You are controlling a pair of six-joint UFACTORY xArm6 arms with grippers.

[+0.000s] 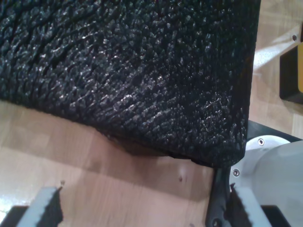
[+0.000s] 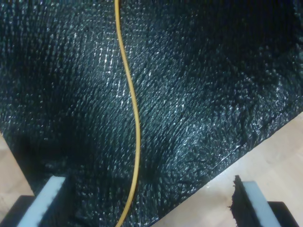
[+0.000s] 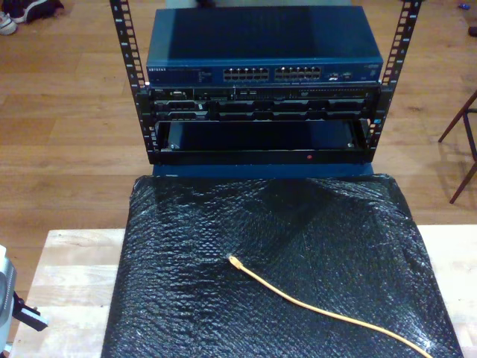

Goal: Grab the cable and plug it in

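Note:
The orange-yellow cable (image 3: 313, 304) lies on the black mat (image 3: 283, 224). Its small plug tip (image 3: 232, 260) points toward the rack, and the rest trails off toward the exterior view's lower right. In the second wrist view the cable (image 2: 135, 109) runs across the mat and passes between the fingers of my second gripper (image 2: 149, 191). That gripper is open above it and holds nothing. My first gripper (image 1: 144, 201) is open and empty over bare wooden table (image 1: 94, 161), beside a corner of the mat (image 1: 142, 71).
Behind the mat stands a rack with a blue network switch (image 3: 264, 73) showing rows of ports, other units below it. Part of an arm (image 3: 7, 298) shows at the exterior view's lower left edge. A white robot base (image 1: 274, 161) sits near my first gripper.

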